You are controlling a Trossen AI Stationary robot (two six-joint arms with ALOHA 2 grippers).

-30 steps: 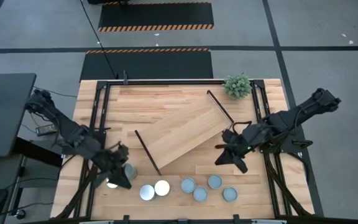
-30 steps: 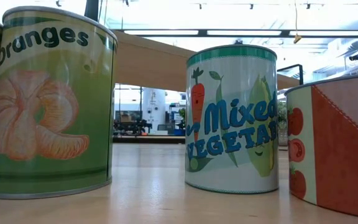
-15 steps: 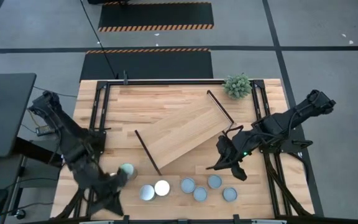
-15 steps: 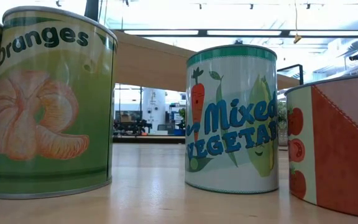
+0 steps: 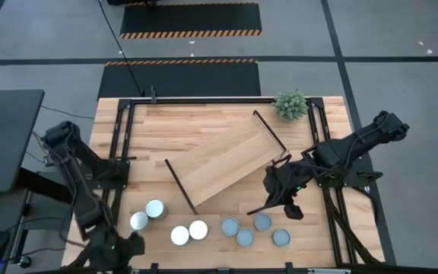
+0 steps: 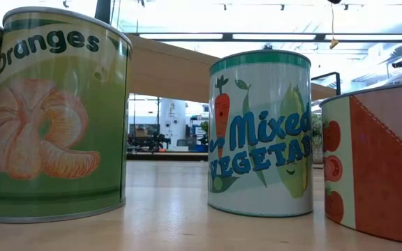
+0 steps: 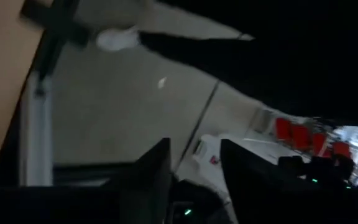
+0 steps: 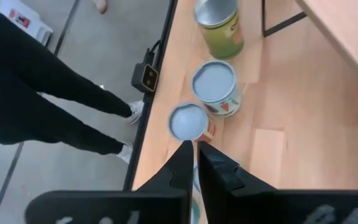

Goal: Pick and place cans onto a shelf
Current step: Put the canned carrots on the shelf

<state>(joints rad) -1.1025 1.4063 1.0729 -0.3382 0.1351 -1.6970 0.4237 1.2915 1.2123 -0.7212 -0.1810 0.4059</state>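
Observation:
Eight cans stand along the table's near edge: white-topped ones (image 5: 139, 221) (image 5: 198, 229) at the left and blue-grey-topped ones (image 5: 245, 237) at the right. The shelf (image 5: 223, 164) lies slantwise in mid-table, a black bar at each end. My left gripper (image 5: 126, 245) hovers near the near-left corner, open (image 7: 194, 180) and holding nothing, and it looks out over the floor. My right gripper (image 5: 259, 206) hangs above the blue-grey-topped cans (image 8: 188, 121), shut (image 8: 196, 163) and holding nothing. In the low view, an oranges can (image 6: 54, 115) and a mixed-vegetables can (image 6: 260, 132) stand close up.
A small green plant (image 5: 290, 104) stands at the far right corner. Black frame rails (image 5: 120, 144) run along the table's sides. A person's dark-trousered legs (image 8: 48, 93) stand on the floor beside the table edge. Bare wood lies far-left of the shelf.
My left gripper has swung from over the leftmost cans toward the table's near-left corner, sinking and rolling. A white-topped can that it covered now stands in plain view. My right gripper has rolled and tipped downward nearly in place above the blue-grey-topped cans.

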